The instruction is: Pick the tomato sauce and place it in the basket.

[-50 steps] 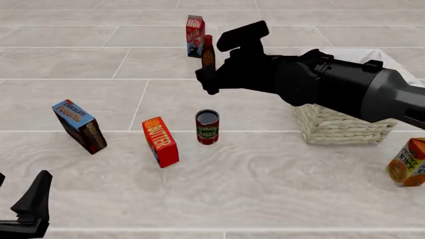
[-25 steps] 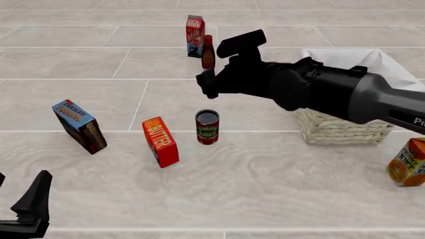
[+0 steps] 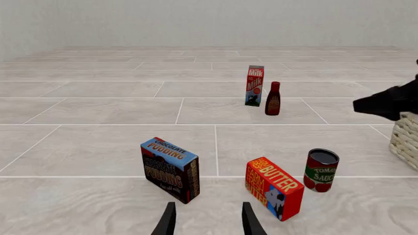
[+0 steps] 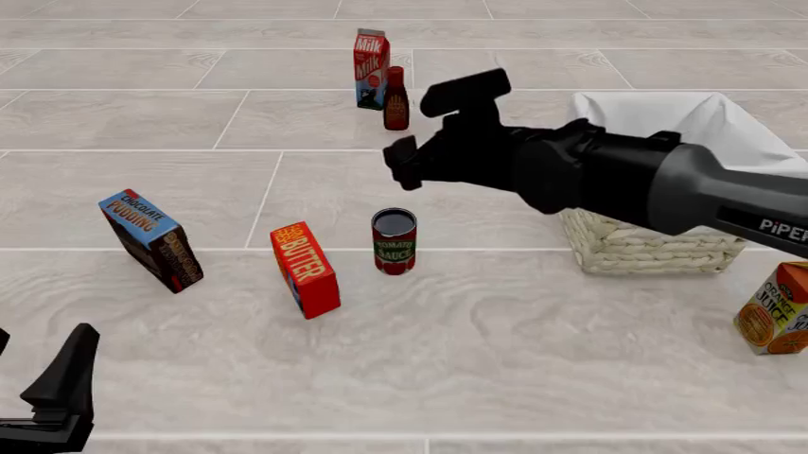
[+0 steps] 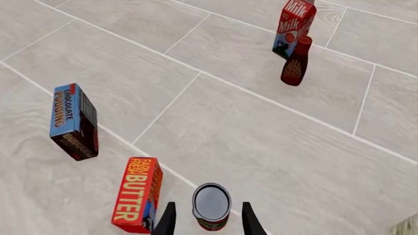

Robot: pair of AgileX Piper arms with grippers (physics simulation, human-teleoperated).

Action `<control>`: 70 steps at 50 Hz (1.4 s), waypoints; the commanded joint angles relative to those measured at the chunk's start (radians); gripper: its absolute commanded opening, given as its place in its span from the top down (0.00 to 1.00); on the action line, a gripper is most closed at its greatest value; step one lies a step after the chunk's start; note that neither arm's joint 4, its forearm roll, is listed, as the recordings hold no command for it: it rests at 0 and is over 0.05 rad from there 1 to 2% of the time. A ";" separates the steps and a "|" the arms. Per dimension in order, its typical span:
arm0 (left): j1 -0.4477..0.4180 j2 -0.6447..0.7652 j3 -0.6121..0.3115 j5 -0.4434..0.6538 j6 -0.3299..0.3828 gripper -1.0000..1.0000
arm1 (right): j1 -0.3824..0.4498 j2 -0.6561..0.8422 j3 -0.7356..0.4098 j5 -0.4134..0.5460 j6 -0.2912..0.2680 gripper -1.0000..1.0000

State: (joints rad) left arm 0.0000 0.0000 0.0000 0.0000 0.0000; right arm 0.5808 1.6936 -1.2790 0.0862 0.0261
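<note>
The tomato sauce can (image 4: 394,241) stands upright on the tiled surface, red label with a green band and a dark top. It also shows in the left wrist view (image 3: 321,170) and the right wrist view (image 5: 212,206). My right gripper (image 4: 430,132) hangs open above and a little behind the can; in the right wrist view its fingertips (image 5: 165,220) flank the can from above. The wicker basket (image 4: 657,241) with white lining stands to the right, partly hidden by the right arm. My left gripper (image 4: 57,397) is open and empty at the near left.
A butter box (image 4: 306,270) stands just left of the can, a chocolate pudding box (image 4: 151,239) farther left. A milk carton (image 4: 370,68) and a dark bottle (image 4: 395,99) stand at the back. An orange juice carton (image 4: 777,307) is at the near right.
My right gripper has shifted slightly right and the arm has come lower, uncovering more of the basket. The can and the left arm have not moved.
</note>
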 commanded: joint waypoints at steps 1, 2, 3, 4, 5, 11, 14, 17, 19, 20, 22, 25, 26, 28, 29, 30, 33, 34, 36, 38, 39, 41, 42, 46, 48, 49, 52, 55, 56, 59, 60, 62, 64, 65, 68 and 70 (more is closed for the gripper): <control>0.000 0.000 0.000 0.000 0.000 0.00 | -0.012 0.019 0.004 -0.013 0.014 0.00; 0.000 0.000 0.000 0.000 0.000 0.00 | -0.011 0.021 0.005 -0.015 0.015 0.00; 0.000 0.000 0.000 0.000 0.000 0.00 | -0.010 0.023 0.005 -0.016 0.014 0.00; 0.000 0.000 0.000 0.000 0.000 0.00 | -0.012 0.026 0.004 -0.017 0.014 0.00; 0.000 0.000 0.000 0.000 0.000 0.00 | -0.013 0.028 0.005 -0.019 0.018 0.00; 0.000 0.000 0.000 0.000 0.000 0.00 | -0.018 0.040 0.004 -0.023 0.025 0.00; 0.000 0.000 0.000 0.000 0.000 0.00 | -0.017 0.044 0.007 -0.027 0.023 0.00; 0.000 0.000 0.000 0.000 0.000 0.00 | -0.015 0.056 0.008 -0.032 0.027 0.00; 0.000 0.000 0.000 0.000 0.000 0.00 | -0.015 0.062 0.006 -0.033 0.029 0.00; 0.000 0.000 0.000 0.000 0.000 0.00 | -0.015 0.062 0.006 -0.033 0.029 0.00; 0.000 0.000 0.000 0.000 0.000 0.00 | -0.015 0.065 0.003 -0.031 0.029 0.00; 0.000 0.000 0.000 0.000 0.000 0.00 | -0.016 0.071 0.002 -0.034 0.034 0.00; 0.000 0.000 0.000 0.000 0.000 0.00 | -0.016 0.072 0.004 -0.036 0.035 0.00; 0.000 0.000 0.000 0.000 0.000 0.00 | -0.017 0.075 0.007 -0.041 0.037 0.00; 0.000 0.000 0.000 0.000 0.000 0.00 | -0.017 0.075 0.007 -0.041 0.038 0.00; 0.000 0.000 0.000 0.000 0.000 0.00 | -0.017 0.075 0.007 -0.041 0.038 0.00; 0.000 0.000 0.000 0.000 0.000 0.00 | -0.018 0.077 0.010 -0.044 0.038 0.00; 0.000 0.000 0.000 0.000 0.000 0.00 | -0.019 0.078 0.010 -0.046 0.039 0.00; 0.000 0.000 0.000 0.000 0.000 0.00 | -0.022 0.080 0.011 -0.047 0.040 0.00; 0.000 0.000 0.000 0.000 0.000 0.00 | -0.024 0.082 0.014 -0.052 0.038 0.00; 0.000 0.000 0.000 0.000 0.000 0.00 | -0.022 0.084 0.017 -0.055 0.031 0.00; 0.000 0.000 0.000 0.000 0.000 0.00 | -0.023 0.087 0.016 -0.055 0.036 0.00; 0.000 0.000 0.000 0.000 0.000 0.00 | -0.024 0.089 0.015 -0.055 0.038 0.00; 0.000 0.000 0.000 0.000 0.000 0.00 | -0.024 0.094 0.014 -0.057 0.041 0.00; 0.000 0.000 0.000 0.000 0.000 0.00 | -0.024 0.099 0.015 -0.060 0.041 0.00; 0.000 0.000 0.000 0.000 0.000 0.00 | -0.024 0.099 0.016 -0.061 0.042 0.00; 0.000 0.000 0.000 0.000 0.000 0.00 | -0.025 0.103 0.016 -0.062 0.044 0.00; 0.000 0.000 0.000 0.000 0.000 0.00 | -0.025 0.108 0.017 -0.065 0.043 0.00; 0.000 0.000 0.000 0.000 0.000 0.00 | -0.026 0.109 0.017 -0.066 0.044 0.00; 0.000 0.000 0.000 0.000 0.000 0.00 | -0.024 0.113 0.016 -0.067 0.043 0.00; 0.000 0.000 0.000 0.000 0.000 0.00 | -0.024 0.115 0.017 -0.067 0.043 0.00; 0.000 0.000 0.000 0.000 0.000 0.00 | -0.022 0.118 0.014 -0.067 0.042 0.00; 0.000 0.000 0.000 0.000 0.000 0.00 | -0.022 0.121 0.012 -0.066 0.044 0.00; 0.000 0.000 0.000 0.000 0.000 0.00 | -0.021 0.123 0.011 -0.066 0.045 0.00; 0.000 0.000 0.000 0.000 0.000 0.00 | -0.021 0.131 0.009 -0.069 0.046 0.00; 0.000 0.000 0.000 0.000 0.000 0.00 | -0.022 0.137 0.008 -0.071 0.047 0.00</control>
State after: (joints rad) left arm 0.0000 0.0000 0.0000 0.0000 0.0000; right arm 0.5584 1.8113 -1.2668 0.0206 0.0697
